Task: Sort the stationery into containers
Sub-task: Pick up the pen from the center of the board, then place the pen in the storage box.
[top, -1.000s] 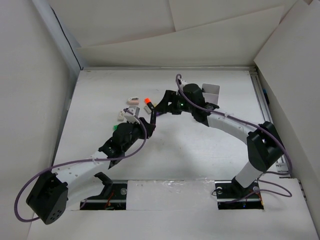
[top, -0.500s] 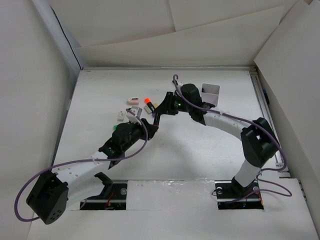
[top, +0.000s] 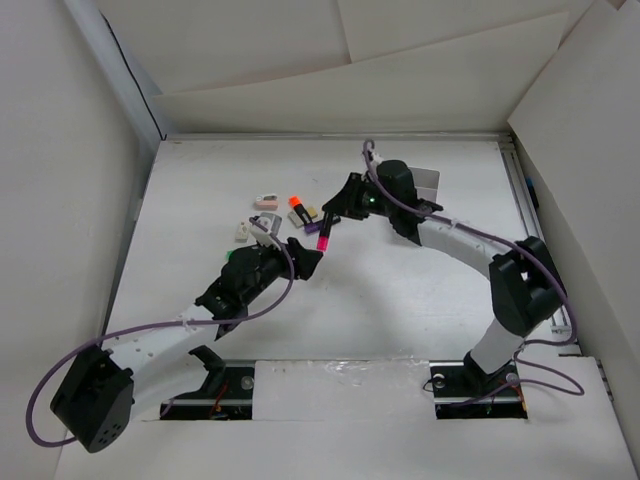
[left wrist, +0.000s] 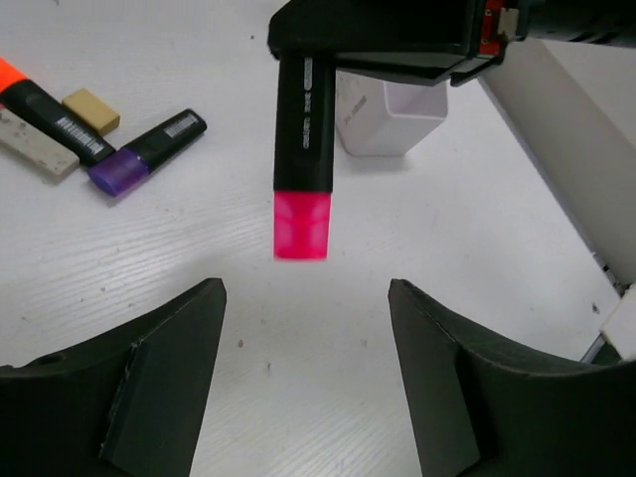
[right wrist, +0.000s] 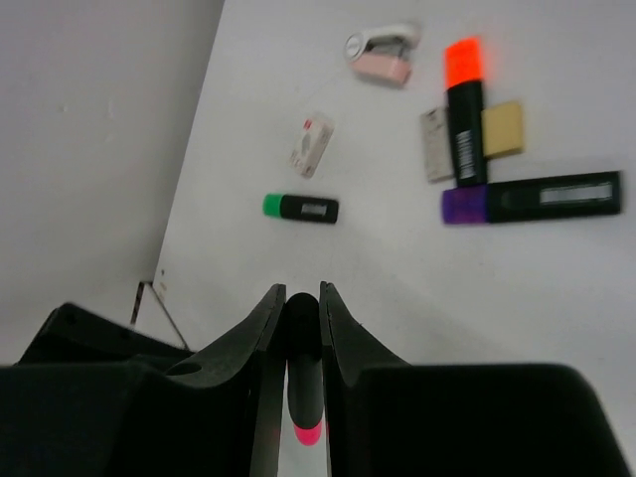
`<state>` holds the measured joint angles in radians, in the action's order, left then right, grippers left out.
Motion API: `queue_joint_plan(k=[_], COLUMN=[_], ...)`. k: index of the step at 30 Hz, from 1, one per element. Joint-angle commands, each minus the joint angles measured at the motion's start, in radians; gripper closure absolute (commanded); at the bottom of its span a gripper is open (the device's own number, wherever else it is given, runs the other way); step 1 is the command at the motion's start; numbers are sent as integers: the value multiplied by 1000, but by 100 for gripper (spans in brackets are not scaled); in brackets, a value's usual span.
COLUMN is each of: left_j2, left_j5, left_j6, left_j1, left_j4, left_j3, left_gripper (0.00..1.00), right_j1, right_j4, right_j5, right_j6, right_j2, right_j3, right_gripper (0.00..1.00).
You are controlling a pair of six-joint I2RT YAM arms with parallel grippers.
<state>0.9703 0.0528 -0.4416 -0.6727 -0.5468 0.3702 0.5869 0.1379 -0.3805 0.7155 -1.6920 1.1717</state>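
Saw right gripper (right wrist: 302, 298) clamped on pink marker (left wrist: 303, 149): jaws pinched tight on black body, one each side, pink end sticking out past tips and pointing down twd table (top: 400, 290). Looked lifted off surface, touching nothing else. Found left gripper (left wrist: 306, 298) w/ jaws apart, nothing betw. them, tips just below pink end w/ visible gap, so no contact w/ marker. Noted other stationery lying flat on table: orange marker (right wrist: 464, 109) w/ beige eraser (right wrist: 503, 127) against one side and flat grey-white block (right wrist: 434, 144) against other. Also purple marker (right wrist: 532, 199) just beside, crosswise to orange one, and green marker (right wrist: 300, 208) well apart from these. Spotted white box (left wrist: 393, 124) on table behind held marker, near right gripper; couldn't tell contents.
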Motion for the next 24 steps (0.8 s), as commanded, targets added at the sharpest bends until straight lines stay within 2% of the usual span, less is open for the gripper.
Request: queue_joint_plan(k=[1,3,6,7,9,10,14,17,24], left_j2=[-67,-87,-75,-65,-42,-19,-1,10,28], left_j5=[-24,-33,-68,-102,-140,-165,-176,-185,-174], left_j6=[12,21,21,21,12,3,3,-6,-6], left_j1=[-2,-2,-2,-2,-2,-2,-2,-2,-2], left_j4=[-81,-81,-81,-81,-33,-21,5,19,31], left_j3=[-7,-7,-27,-27,-14,1,10,32,41], left_gripper=[36,34,34,34,34,35,35,35,35], right_j1=[-90,-136,-226,-264,-297,-309,-331,-331,-331], right_j4=[48,26,-36,-67,-131,-141,-175,-196,-228], right_j5=[48,74,216,353,504,654,953,1050,1150], right_j6=[-4,-4,-4,-4,-4,-4,-24,-60,-103], right_j2=[77,89,118,127,127,127,95,39,-63], right_j3=[-6,-6,5,25,60,60,112,178,293], right_gripper=[100,100,100,100,100,100,100,100,100])
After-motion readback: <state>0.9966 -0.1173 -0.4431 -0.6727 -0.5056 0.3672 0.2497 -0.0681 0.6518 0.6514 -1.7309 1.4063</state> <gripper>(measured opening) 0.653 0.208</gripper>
